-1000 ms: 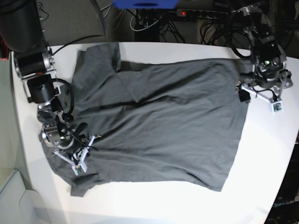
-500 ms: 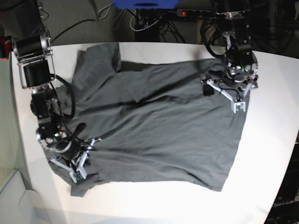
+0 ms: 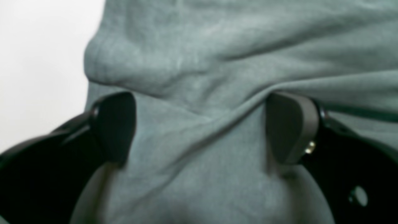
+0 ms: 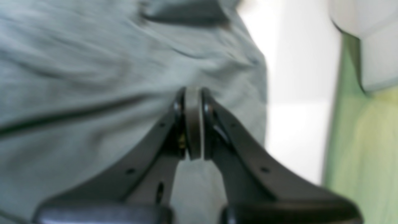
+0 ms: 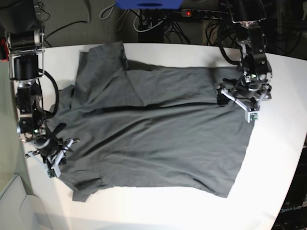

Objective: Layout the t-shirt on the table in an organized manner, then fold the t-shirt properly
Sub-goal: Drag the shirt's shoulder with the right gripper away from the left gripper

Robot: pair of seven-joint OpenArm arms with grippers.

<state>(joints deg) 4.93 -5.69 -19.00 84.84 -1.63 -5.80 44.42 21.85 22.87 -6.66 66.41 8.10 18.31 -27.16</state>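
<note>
Both arms shifted; t-shirt (image 5: 158, 134) dragged sideways on table (image 5: 268, 191). Right pincer (image 4: 193, 93) clenched above t-shirt; left pincer (image 3: 202, 124) released.

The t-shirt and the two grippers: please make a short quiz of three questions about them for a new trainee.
1. True or false: the left gripper stands open over the t-shirt.
2. The right gripper is: A) wide open, B) shut, C) out of view.
3. Fill in: in the base view, the t-shirt lies spread on the white ____.

Key: 1 true; 2 B; 3 table.
</note>
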